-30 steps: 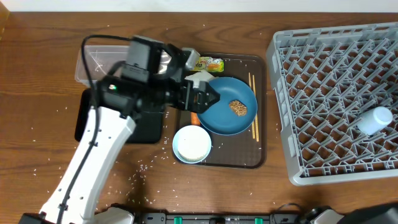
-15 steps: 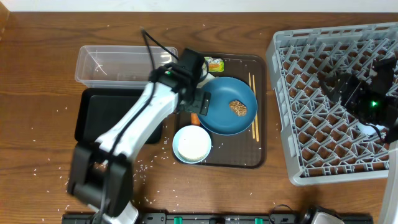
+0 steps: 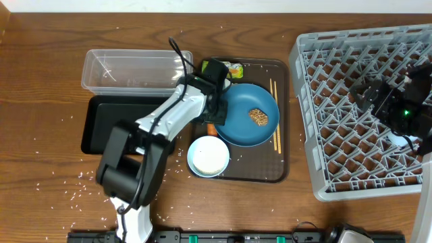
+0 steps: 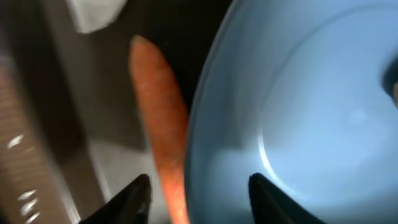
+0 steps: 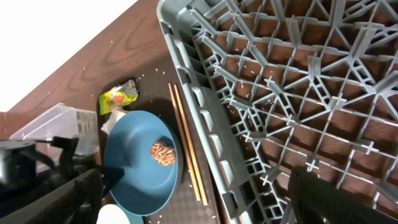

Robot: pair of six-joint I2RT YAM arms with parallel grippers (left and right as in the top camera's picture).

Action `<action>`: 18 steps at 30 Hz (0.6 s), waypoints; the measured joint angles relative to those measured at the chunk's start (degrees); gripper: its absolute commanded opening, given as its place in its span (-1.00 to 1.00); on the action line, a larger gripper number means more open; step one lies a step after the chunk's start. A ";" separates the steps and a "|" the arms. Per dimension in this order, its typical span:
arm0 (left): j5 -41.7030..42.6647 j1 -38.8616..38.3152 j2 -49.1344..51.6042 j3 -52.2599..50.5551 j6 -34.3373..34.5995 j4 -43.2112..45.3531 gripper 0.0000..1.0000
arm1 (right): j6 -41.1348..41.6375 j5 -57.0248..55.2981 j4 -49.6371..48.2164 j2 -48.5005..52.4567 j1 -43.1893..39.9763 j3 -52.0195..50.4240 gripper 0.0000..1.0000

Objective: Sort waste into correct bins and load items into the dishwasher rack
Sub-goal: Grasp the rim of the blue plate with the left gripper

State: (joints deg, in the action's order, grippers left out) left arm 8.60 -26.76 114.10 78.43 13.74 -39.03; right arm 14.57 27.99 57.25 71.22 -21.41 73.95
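Observation:
My left gripper (image 3: 214,120) is low at the left rim of the blue plate (image 3: 248,115). Up close, its dark fingertips (image 4: 134,198) stand apart, with the orange carrot (image 4: 160,124) and the plate's rim (image 4: 205,155) between them; no pad visibly touches the carrot. The brown food lump (image 3: 258,116) lies on the plate. The yellow-green wrapper (image 3: 231,69) lies behind it and the chopsticks (image 3: 273,115) to its right. The white bowl (image 3: 208,156) is in front. My right gripper (image 5: 205,199) hangs open and empty over the grey rack (image 3: 351,155).
The clear tub (image 3: 128,69) and black tray (image 3: 115,128) lie left of the brown serving tray (image 3: 270,172). A white cup (image 3: 395,140) shows in the rack, partly under my right arm. Rice grains (image 3: 88,185) dot the table. White tissue (image 4: 96,12) lies beyond the carrot.
My left gripper has dropped to the plate's left rim and its jaws have narrowed round the carrot. My right arm has come into view over the rack, jaws a little wider.

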 measured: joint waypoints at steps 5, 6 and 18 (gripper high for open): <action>1.95 0.07 -0.20 0.68 0.02 0.52 -0.88 | -0.02 -0.28 0.02 0.00 0.00 0.00 0.79; 2.45 -0.02 -0.76 1.05 0.04 0.79 -0.87 | -0.02 -0.39 0.00 0.00 0.00 0.00 0.79; 2.16 -0.31 -8.15 1.36 -0.04 -3.39 -0.88 | -0.13 -0.63 0.00 0.00 0.00 0.00 0.79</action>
State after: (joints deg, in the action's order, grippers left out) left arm 10.76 -27.07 105.95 79.79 13.69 -42.41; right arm 14.44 27.35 57.25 71.22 -21.41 73.95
